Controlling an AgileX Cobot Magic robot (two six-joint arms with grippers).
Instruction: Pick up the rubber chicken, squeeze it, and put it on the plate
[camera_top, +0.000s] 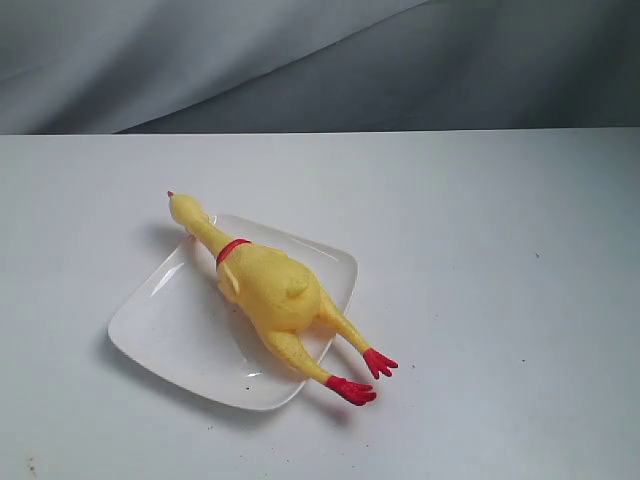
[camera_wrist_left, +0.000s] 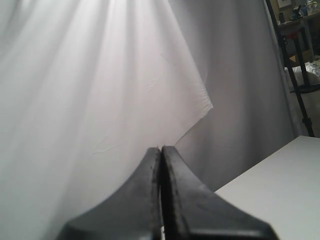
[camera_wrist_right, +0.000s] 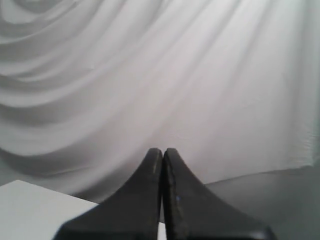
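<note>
Black left gripper (camera_wrist_left: 161, 148): its two fingers are pressed tight together with nothing between them. It faces a white cloth (camera_wrist_left: 100, 75).
Black right gripper (camera_wrist_right: 163, 150): closed tight too, and it holds nothing.
Plate (camera_top: 170, 325): white and square. It sits on the white table (camera_top: 500, 250), and the rubber chicken (camera_top: 268, 285) lies in it.
Chicken: its yellow body is on the plate's right side. Its head pokes over the far edge. Its red feet stick out past the near right edge.
Room: the plate's left half is bare. Wide table shows on every side of the plate.
</note>
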